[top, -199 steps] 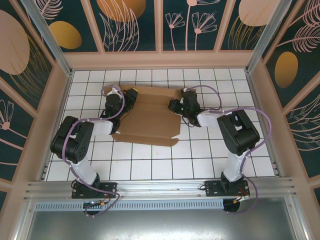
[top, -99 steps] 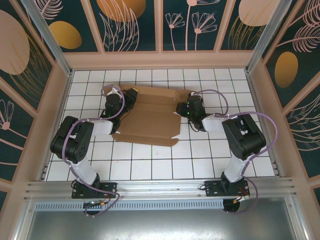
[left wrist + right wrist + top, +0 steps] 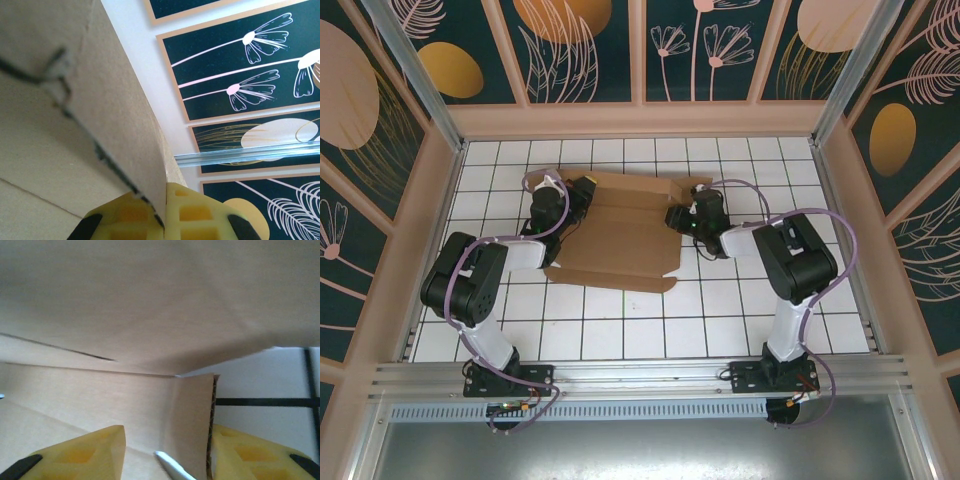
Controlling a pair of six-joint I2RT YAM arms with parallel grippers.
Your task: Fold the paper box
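Observation:
The paper box [image 3: 620, 235] is a brown die-cut cardboard sheet lying mostly flat on the tiled table, with its side flaps partly raised. My left gripper [image 3: 582, 195] sits at the sheet's far left corner. In the left wrist view the left gripper [image 3: 163, 212] is shut, its yellow fingers pinching the edge of an upright flap [image 3: 115, 100]. My right gripper [image 3: 672, 216] is at the sheet's right edge. In the right wrist view the right gripper [image 3: 169, 440] is open, and a raised flap [image 3: 195, 415] stands between the fingers, against the right one.
The white tiled table [image 3: 620, 320] has free squares in front of the sheet and to both sides. Decorated enclosure walls [image 3: 640, 60] ring the table closely. An aluminium rail [image 3: 640, 375] runs along the near edge by the arm bases.
The right gripper pulled back a little to the right, then came in again to the sheet's right edge. The left gripper and its flap stayed still.

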